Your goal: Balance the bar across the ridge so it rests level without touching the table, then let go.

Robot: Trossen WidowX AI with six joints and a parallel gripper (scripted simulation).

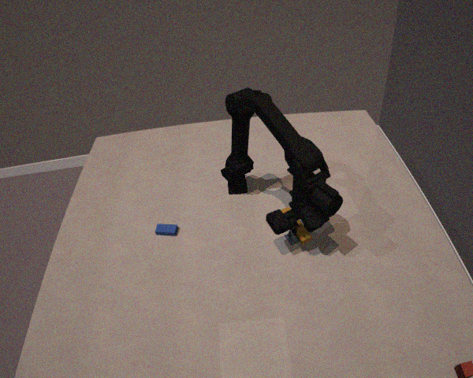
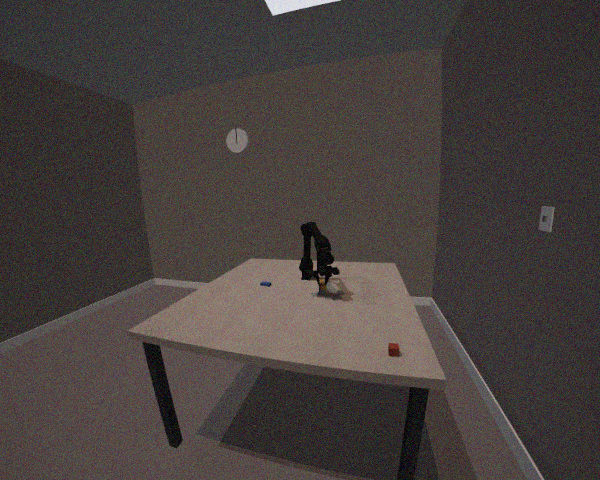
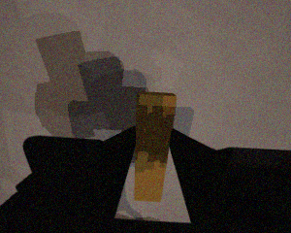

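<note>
The orange-yellow bar point(image 1: 304, 236) point(image 2: 322, 284) point(image 3: 149, 186) is between the fingers of my gripper point(image 1: 297, 226) point(image 3: 152, 131), which is shut on it near its middle. In the wrist view the bar runs lengthwise between the two black fingers. The small grey-blue ridge point(image 1: 290, 238) shows beside and below the bar's near end in the top view. The arm and bar hide most of it, and I cannot make it out in the wrist view. Whether the bar touches the ridge or hangs just above it, I cannot tell.
A blue block point(image 1: 166, 229) point(image 2: 265, 283) lies on the table point(image 1: 147, 293) point(image 2: 269, 325), left of the arm in the top and exterior views. A red cube point(image 1: 465, 369) point(image 2: 393, 349) sits near the table's near right corner. Overlapping shadows spread around the gripper.
</note>
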